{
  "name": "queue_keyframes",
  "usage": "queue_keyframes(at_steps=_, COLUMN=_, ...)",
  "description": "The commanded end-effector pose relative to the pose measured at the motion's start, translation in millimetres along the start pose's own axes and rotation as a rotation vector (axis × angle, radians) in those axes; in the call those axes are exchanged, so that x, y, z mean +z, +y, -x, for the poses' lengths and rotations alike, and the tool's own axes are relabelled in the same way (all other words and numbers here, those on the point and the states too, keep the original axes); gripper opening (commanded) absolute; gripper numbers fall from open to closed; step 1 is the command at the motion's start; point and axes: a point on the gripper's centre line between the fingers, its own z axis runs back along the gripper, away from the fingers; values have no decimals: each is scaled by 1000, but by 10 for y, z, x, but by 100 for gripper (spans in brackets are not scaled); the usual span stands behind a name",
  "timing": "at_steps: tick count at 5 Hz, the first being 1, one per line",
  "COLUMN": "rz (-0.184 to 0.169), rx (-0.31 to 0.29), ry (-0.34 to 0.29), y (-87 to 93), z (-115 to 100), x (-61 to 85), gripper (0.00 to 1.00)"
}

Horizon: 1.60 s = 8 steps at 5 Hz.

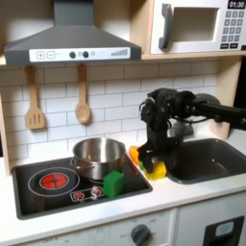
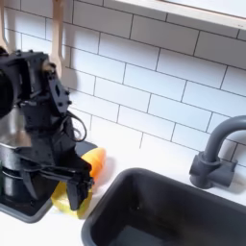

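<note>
I had the first exterior view facing the toy kitchen head-on from farther back, the second exterior view close above, both catching my gripper beside the sink.

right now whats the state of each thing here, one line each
hand: lowered over the yellow and orange item, open, not gripping it
yellow and orange item: lying on the counter between stove and sink
pot: upright on the stove, no lid
green block: sitting on the stove in front of the pot
sink: nothing visible inside
faucet: no water running
two wooden utensils: hanging on the tile wall
</note>
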Motion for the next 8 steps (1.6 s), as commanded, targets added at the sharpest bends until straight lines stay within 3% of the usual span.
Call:
queue_keyframes(at_steps=1, rz=-20, rx=-50, ry=10, y=45, z=-60, x=66, gripper=100)
queue_keyframes(at_steps=3, rz=-10, rx=-72, ry=17, y=6, z=-18, x=36, gripper=100)
queue_keyframes(at_steps=5, rz=-9, rx=-64, ry=32, y=41, z=12, x=-85, gripper=100)
queue_keyframes(at_steps=8, rz=-36, rx=-82, ry=26, y=96, z=-53, x=-142, gripper=100)
